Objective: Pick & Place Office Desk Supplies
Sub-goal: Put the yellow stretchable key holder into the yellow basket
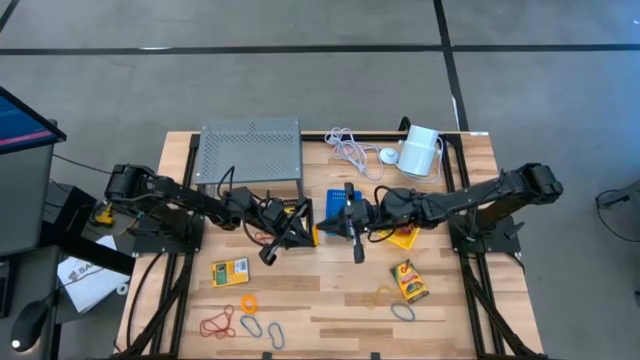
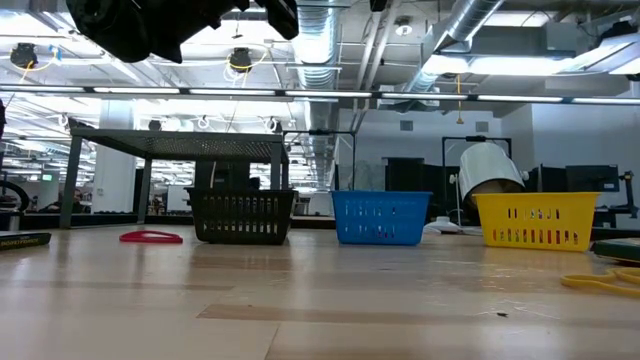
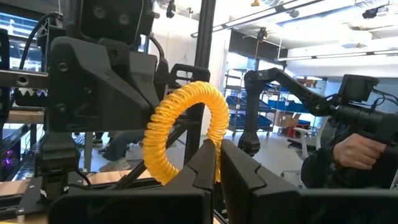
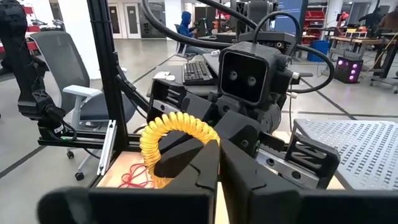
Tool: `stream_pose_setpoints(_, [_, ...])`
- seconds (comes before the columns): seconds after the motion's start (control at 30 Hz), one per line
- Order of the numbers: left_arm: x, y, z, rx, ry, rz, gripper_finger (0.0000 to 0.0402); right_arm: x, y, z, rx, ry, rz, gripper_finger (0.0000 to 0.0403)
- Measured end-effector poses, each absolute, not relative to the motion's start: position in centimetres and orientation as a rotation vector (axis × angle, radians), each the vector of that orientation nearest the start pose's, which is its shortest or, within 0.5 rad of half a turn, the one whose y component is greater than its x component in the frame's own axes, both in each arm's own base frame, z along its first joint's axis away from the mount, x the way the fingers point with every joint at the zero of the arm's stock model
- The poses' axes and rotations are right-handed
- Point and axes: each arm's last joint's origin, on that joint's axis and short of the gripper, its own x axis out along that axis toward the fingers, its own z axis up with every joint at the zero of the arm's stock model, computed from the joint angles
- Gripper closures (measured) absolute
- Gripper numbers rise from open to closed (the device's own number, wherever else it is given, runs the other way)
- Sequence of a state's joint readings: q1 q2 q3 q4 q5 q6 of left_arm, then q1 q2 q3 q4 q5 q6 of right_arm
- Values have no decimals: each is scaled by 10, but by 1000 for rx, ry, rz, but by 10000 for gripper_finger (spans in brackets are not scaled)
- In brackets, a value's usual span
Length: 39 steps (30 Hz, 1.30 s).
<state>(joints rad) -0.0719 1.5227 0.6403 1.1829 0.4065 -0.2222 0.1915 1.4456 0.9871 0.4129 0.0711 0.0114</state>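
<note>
Both sets of jaws are pinched shut on one yellow coil loop [image 3: 186,134], the left gripper [image 3: 217,163] and right gripper [image 4: 217,163] meeting in mid-air over the table's centre, about 8 o'clock of the blue bin [image 1: 342,203]. It looks like a handover: one gripper should let go only once the other's grip is sure, then carry the loop to a bin
</note>
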Motion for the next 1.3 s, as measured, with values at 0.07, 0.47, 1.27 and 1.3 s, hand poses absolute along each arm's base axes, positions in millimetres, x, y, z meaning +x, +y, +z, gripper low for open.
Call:
stream_pose_setpoints(0.07, [298, -33, 244, -166, -245, -506, 396, 324, 62, 306, 9, 46, 125, 399])
stream_pose_setpoints(0.47, [298, -33, 244, -168, -243, -511, 399, 323, 66, 308, 13, 33, 261, 341])
stream_pose_setpoints(1.27, [297, -36, 244, -167, -244, -530, 399, 328, 57, 306, 25, 12, 145, 183])
stream_pose_setpoints(1.3, [297, -36, 244, -167, -244, -530, 398, 329, 57, 304, 24, 26, 145, 186])
